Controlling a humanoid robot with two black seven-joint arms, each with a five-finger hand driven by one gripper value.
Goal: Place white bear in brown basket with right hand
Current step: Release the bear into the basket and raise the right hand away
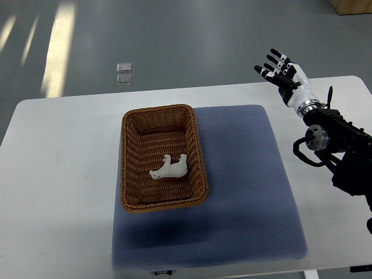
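One white desk (64, 174) fills most of the view, with grey floor beyond its far edge. On it lies one blue-grey mat (244, 192), covering the middle and reaching the near edge. One brown basket (163, 157), woven and rectangular, sits on the mat's left part, its left side along the mat's left edge. Its long sides run near to far.

One robot arm (340, 145) comes in from the right edge, dark and jointed, and ends in the right hand (281, 72), raised over the far right corner of the desk. The hand's fingers (273, 60) are spread apart and point toward the far left; they hold nothing.

One white bear (170, 168) lies on its side inside the basket, on the woven floor in the near half, roughly centred between the long walls. It is well apart from the right hand, which is far off to the right and further away, past the mat's far right corner.

Two small pale squares (123, 73) lie on the floor beyond the desk, one just behind the other
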